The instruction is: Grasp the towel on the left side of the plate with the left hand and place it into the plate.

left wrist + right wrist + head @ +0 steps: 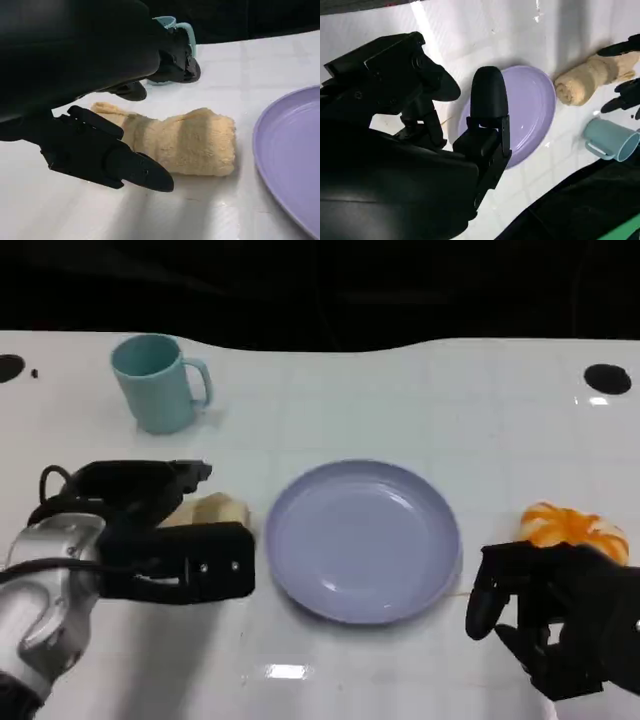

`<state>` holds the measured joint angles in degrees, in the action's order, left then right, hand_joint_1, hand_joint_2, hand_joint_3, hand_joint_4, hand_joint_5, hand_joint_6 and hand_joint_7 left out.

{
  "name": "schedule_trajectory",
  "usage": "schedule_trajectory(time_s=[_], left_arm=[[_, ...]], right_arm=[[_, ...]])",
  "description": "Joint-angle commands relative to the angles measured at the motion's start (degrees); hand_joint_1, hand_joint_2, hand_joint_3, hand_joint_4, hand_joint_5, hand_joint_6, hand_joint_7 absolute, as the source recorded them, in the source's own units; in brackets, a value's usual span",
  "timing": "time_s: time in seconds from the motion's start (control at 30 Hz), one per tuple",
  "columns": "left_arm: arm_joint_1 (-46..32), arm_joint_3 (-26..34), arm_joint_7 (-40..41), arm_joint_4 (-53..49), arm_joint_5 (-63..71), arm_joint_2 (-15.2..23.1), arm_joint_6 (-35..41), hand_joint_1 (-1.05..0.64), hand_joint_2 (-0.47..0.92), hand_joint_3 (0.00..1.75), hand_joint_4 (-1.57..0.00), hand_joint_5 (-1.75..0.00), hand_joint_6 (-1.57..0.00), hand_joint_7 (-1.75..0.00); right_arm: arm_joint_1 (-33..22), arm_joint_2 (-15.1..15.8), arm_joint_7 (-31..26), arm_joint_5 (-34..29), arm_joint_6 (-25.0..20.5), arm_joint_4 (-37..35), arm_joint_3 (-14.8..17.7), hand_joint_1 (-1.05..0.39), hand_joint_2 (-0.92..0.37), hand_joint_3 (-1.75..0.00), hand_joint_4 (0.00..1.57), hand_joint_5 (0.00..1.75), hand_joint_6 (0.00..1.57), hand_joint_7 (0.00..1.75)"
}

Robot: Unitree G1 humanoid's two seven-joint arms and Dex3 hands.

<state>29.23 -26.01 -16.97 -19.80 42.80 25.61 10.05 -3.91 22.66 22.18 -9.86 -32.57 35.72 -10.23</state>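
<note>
A rolled yellow towel (212,511) lies on the white table just left of the empty lavender plate (362,538). My left hand (165,530) hovers over the towel's left end with fingers spread on both sides of it, holding nothing. In the left wrist view the towel (185,141) lies flat between the black fingers (115,165), and the plate's rim (280,155) is beside it. The right wrist view has the towel (587,77) and plate (532,107) past my right hand (470,120). My right hand (560,615) hovers at the plate's right, empty, fingers apart.
A teal mug (157,382) stands at the back left, also seen as the mug (610,140) in the right wrist view. An orange peeled fruit (575,528) lies right of the plate, just behind my right hand. The table's dark far edge runs along the back.
</note>
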Motion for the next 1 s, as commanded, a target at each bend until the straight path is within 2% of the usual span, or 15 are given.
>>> schedule_trajectory(time_s=[0.03, 0.2, 0.3, 0.4, 0.5, 0.53, 0.57, 0.6, 0.63, 0.67, 0.7, 0.77, 1.0], left_arm=[[5.2, -2.45, 0.2, -11.23, 1.01, -1.7, -1.83, -0.44, 0.89, 0.0, -0.45, -0.19, -0.39, -0.03], [9.22, -4.4, 2.8, -23.44, 1.18, -4.53, -4.49, -0.5, 0.92, 0.03, -0.65, -0.2, -0.63, -0.08], [10.98, -6.03, 4.3, -28.76, 1.93, -5.25, -7.04, -0.52, 0.92, 0.11, -0.75, -0.24, -0.78, -0.12], [12.94, -8.59, 4.35, -31.93, 3.84, -5.65, -8.35, -0.51, 0.92, 0.19, -0.8, -0.28, -0.81, -0.11], [13.54, -8.44, 6.78, -33.44, 3.21, -6.13, -9.32, -0.39, 0.92, 0.24, -0.84, -0.37, -0.87, -0.09], [13.24, -7.35, 8.9, -33.72, 2.16, -6.24, -10.09, -0.32, 0.92, 0.17, -0.92, -0.75, -0.99, -0.12], [12.89, -6.43, 11.18, -34.02, 1.31, -6.27, -10.98, -0.28, 0.92, 0.13, -0.93, -1.06, -1.08, -0.14], [12.4, -5.63, 14.15, -34.42, 0.62, -6.22, -12.16, -0.26, 0.92, 0.11, -0.92, -1.3, -1.1, -0.26], [12.0, -4.93, 16.51, -34.84, -0.03, -6.26, -12.96, -0.23, 0.92, 0.16, -0.9, -1.56, -0.87, -1.03], [11.54, -4.22, 19.08, -35.14, -0.57, -6.29, -13.93, -0.22, 0.92, 0.2, -0.9, -1.65, -0.75, -1.38], [11.11, -3.64, 21.63, -35.17, -0.93, -6.28, -14.69, -0.21, 0.92, 0.23, -0.9, -1.7, -0.71, -1.56], [10.6, -2.63, 25.05, -34.88, -1.68, -6.25, -15.68, -0.21, 0.92, 0.3, -0.87, -1.74, -0.63, -1.71], [10.74, 0.85, 29.18, -31.62, -3.71, -6.66, -13.58, -0.25, 0.9, 0.32, -0.85, -1.75, -0.52, -1.73]], right_arm=[[0.02, 0.56, -0.07, -0.4, -1.46, 1.7, -0.06, -0.02, -0.54, -1.11, 0.75, 1.75, 0.72, 1.41], [-0.2, 0.59, 0.1, -0.01, -2.31, 2.51, 0.19, -0.01, -0.54, -1.1, 0.75, 1.75, 0.71, 1.41], [-0.28, 0.72, 0.08, -0.09, -2.34, 2.69, 0.15, -0.01, -0.55, -1.1, 0.74, 1.75, 0.71, 1.41], [-0.25, 0.76, 0.05, -0.13, -2.39, 2.67, 0.14, -0.01, -0.55, -1.09, 0.75, 1.75, 0.71, 1.41], [-0.13, 0.82, 0.12, -0.11, -2.41, 2.71, 0.15, -0.01, -0.55, -1.09, 0.74, 1.75, 0.71, 1.42], [-0.03, 0.79, 0.17, 0.0, -2.63, 2.75, 0.23, -0.01, -0.55, -1.09, 0.74, 1.75, 0.71, 1.42], [0.06, 0.74, 0.2, 0.05, -2.89, 2.79, 0.25, -0.01, -0.55, -1.09, 0.74, 1.75, 0.71, 1.42], [0.13, 0.69, 0.18, 0.08, -2.95, 2.74, 0.22, -0.01, -0.55, -1.09, 0.74, 1.75, 0.71, 1.42], [0.12, 0.6, 0.11, 0.11, -2.87, 2.65, 0.17, -0.01, -0.55, -1.09, 0.74, 1.75, 0.71, 1.42], [0.16, 0.48, 0.0, 0.07, -2.79, 2.54, 0.06, -0.01, -0.54, -1.09, 0.74, 1.75, 0.71, 1.42], [0.28, 0.39, -0.05, 0.05, -2.99, 2.49, -0.05, -0.01, -0.54, -1.09, 0.74, 1.75, 0.71, 1.42], [0.49, 0.31, -0.02, 0.1, -3.06, 2.35, -0.17, -0.01, -0.54, -1.1, 0.74, 1.75, 0.71, 1.41], [0.82, 0.21, -0.22, 0.01, -3.28, 2.12, -0.4, -0.01, -0.55, -1.09, 0.73, 1.75, 0.71, 1.41]])
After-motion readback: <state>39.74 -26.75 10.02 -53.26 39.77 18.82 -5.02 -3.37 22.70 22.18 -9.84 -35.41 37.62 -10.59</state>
